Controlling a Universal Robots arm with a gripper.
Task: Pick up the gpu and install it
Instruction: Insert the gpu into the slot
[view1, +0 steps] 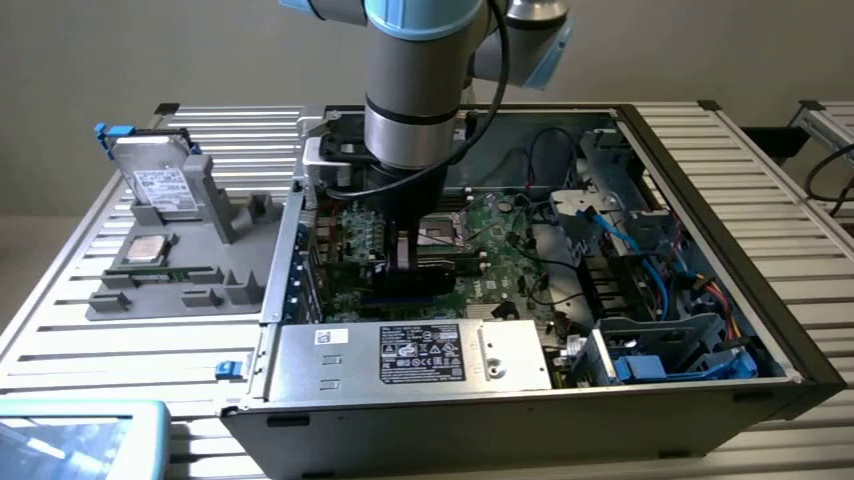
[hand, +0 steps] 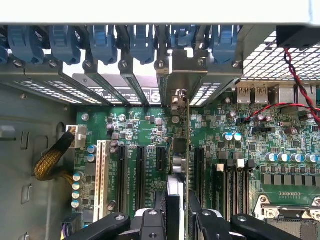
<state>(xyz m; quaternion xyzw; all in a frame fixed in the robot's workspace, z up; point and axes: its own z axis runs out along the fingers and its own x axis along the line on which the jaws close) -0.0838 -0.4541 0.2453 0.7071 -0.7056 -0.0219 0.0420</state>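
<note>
**Op:** GPU (hand: 181, 150) is in my gripper (hand: 177, 220), held edge-on and upright. From the wrist view I see its thin green board running straight away from the fingers toward the rear bracket (hand: 175, 62), which sits up among the blue slot latches (hand: 142, 40)

**Obs:** Jaws?

**Op:** Partly closed, pinched on the card's near end, a finger either side. In the exterior view the gripper (view1: 407, 255) is down inside the open computer case (view1: 721, 200), low over the motherboard (view1: 494, 250)

**Obs:** So which step?

**Op:** Pick-up is done; I'd call this the seating step. The card's lower edge looks at or very near a black expansion slot (hand: 198, 170), but I can't tell whether it is fully home

**Obs:** What does the move ahead ask of you?

**Op:** As I judge it, a straight push down with the card kept upright and the bracket lined up with its opening in the case's back wall. Any tilt and the edge connector could bind

**Obs:** Anything crowding you?

**Op:** Neighbouring slots either side, including the white slot (hand: 102, 175); small capacitors (hand: 232, 136) close by; a red and black wire pair (hand: 295, 75) off to one side, apart from the card. Outside the case, a hard drive (view1: 160, 180) stands in the grey fixture tray (view1: 254, 290) on the exterior view's left, well clear
</note>
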